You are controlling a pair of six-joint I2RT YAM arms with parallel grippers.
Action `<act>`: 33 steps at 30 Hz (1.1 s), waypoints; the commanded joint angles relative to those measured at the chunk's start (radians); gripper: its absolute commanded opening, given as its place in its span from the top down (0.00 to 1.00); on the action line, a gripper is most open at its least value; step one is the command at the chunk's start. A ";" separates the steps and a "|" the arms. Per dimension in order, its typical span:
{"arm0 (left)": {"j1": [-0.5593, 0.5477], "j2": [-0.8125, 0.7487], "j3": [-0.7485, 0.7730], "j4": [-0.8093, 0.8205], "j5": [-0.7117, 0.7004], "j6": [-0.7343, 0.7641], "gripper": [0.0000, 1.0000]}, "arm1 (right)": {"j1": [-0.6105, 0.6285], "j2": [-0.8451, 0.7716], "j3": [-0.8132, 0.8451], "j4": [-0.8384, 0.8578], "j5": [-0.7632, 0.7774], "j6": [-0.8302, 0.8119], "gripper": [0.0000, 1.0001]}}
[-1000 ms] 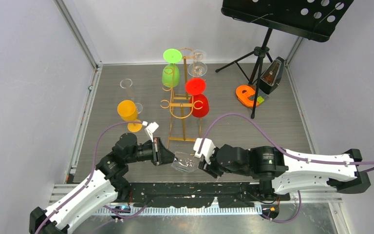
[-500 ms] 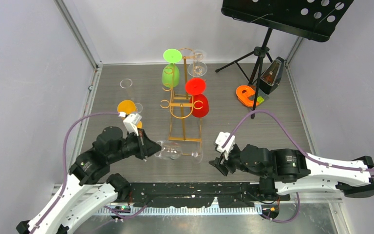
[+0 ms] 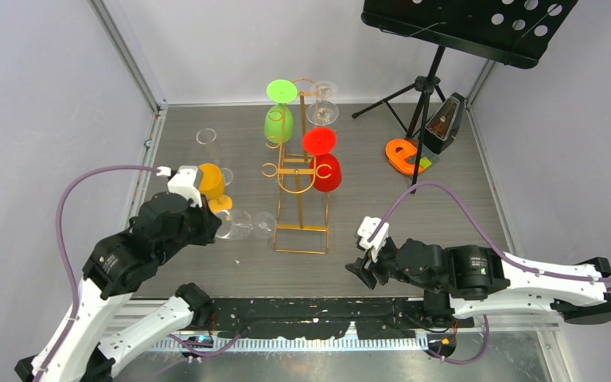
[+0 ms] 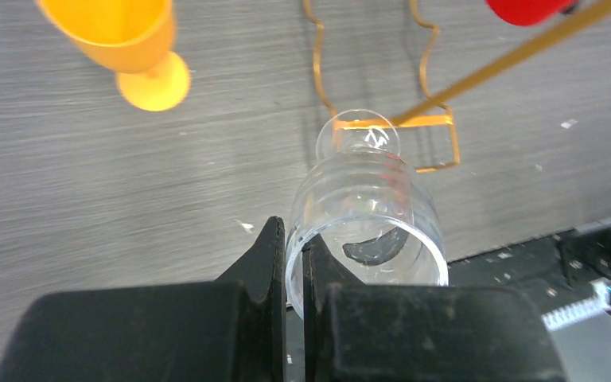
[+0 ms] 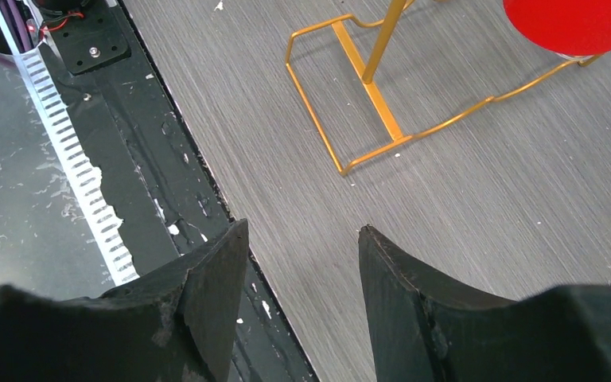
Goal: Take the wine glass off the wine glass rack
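You had the left gripper pinched tight on the rim of the clear wine glass, one finger outside the bowl and the other inside it, with only the glass wall between them. The glass was off the rack and was held on its side, mouth toward the gripper and foot pointing away toward the left edge of the rack's wire base. From overhead its foot sat just beside that base. The glass hung well clear of the table.

An orange glass stood upright on the table just behind the held one, near the left wrist.

Your right gripper was holding nothing. Its jaws stood moderately apart over the bare table near the front edge, well right of the rack's base and well apart from the wine glass.

On the rack, a green glass hung upside down on the left side and a red glass hung the same way on the right, lower and nearer the front. Another clear glass hung near the top on the right. A black music stand stood at the far right corner, apart from both arms.
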 commanded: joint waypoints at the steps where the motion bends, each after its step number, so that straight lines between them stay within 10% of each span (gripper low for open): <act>1: -0.001 0.080 0.092 -0.065 -0.217 0.060 1.00 | 0.001 -0.010 -0.008 0.044 0.013 0.009 0.40; 33: 0.613 0.407 0.061 0.049 -0.141 0.235 1.00 | -0.004 0.051 -0.116 0.313 -0.084 0.017 0.35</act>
